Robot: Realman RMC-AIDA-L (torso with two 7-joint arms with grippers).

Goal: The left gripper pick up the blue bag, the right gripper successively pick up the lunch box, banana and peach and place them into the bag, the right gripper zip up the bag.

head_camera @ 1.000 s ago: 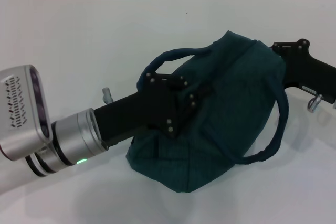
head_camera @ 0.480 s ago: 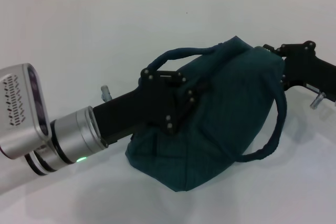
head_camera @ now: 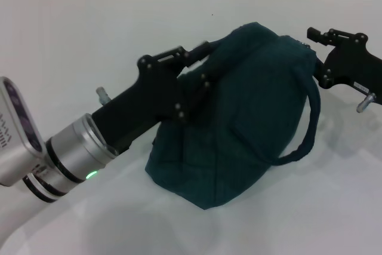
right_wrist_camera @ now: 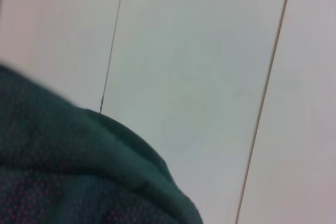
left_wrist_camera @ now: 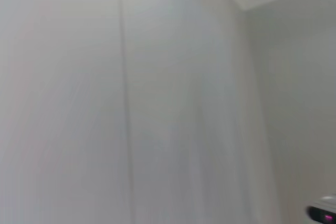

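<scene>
Worktop (head_camera: 89, 40): white. Blue bag (head_camera: 250, 117) sits toward its right side, mouth not visible as open; lunch box, banana and peach are not in view, so judged packed. Left tool (head_camera: 200, 67) is opening above the bag. Right tool (head_camera: 311, 34) is at the bag's upper right end; finger state: cannot tell. Zipping judged near finished.
</scene>
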